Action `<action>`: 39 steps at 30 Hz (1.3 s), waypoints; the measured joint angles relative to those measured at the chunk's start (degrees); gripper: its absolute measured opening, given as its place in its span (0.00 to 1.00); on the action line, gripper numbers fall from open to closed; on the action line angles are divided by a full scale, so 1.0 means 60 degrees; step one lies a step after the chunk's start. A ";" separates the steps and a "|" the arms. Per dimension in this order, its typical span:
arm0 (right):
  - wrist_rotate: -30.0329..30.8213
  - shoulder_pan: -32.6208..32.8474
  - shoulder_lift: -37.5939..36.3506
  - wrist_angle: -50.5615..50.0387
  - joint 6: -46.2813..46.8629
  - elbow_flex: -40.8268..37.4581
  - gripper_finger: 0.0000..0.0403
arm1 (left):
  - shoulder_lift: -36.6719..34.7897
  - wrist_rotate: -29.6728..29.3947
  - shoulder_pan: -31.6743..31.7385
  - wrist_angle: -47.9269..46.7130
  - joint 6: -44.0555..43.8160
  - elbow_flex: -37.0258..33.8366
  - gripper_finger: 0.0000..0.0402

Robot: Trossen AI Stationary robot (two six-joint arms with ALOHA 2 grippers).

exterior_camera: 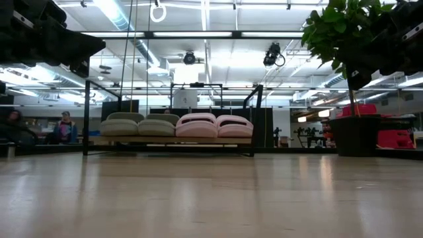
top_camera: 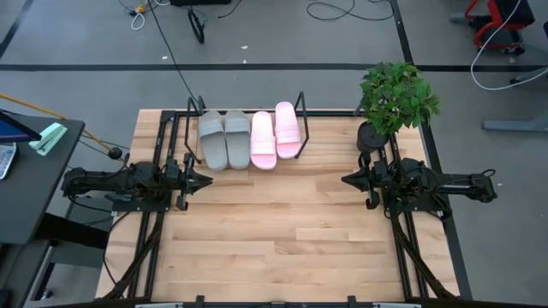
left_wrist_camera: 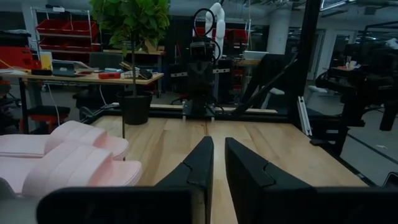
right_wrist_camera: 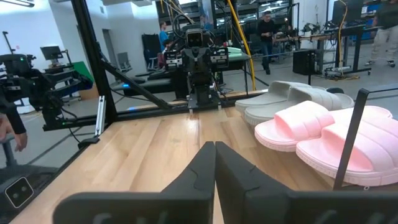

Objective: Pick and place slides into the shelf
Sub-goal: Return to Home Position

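All four slides rest sole-down, side by side, on the low black wire shelf [top_camera: 195,107] at the table's far edge. The grey pair [top_camera: 224,139] is on the left and the pink pair [top_camera: 276,135] on the right. In the low view they form a row, grey [exterior_camera: 139,124] then pink [exterior_camera: 215,125], between the shelf's upright ends [exterior_camera: 254,119]. My left gripper [top_camera: 205,180] hovers near the table's left side with a narrow gap between its fingers [left_wrist_camera: 219,155], holding nothing. My right gripper [top_camera: 346,180] hovers near the right side, shut and empty [right_wrist_camera: 214,149].
A potted plant [top_camera: 392,98] stands at the far right corner, just beyond the right arm, with its pot [exterior_camera: 355,134] on the table. A dark side table [top_camera: 26,171] sits off the left edge. Bare wood [top_camera: 274,231] lies between the arms and toward the near edge.
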 joint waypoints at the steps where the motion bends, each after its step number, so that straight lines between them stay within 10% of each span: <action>1: 0.0000 0.0003 -0.0002 0.0000 0.0000 0.0000 0.04 | 0.0000 0.0000 0.0000 0.0000 0.0004 0.0001 0.12; 39: -0.0001 -0.0001 0.0000 -0.0004 0.0000 0.0000 0.04 | 0.0000 -0.0002 0.0000 0.0004 0.0005 0.0000 0.09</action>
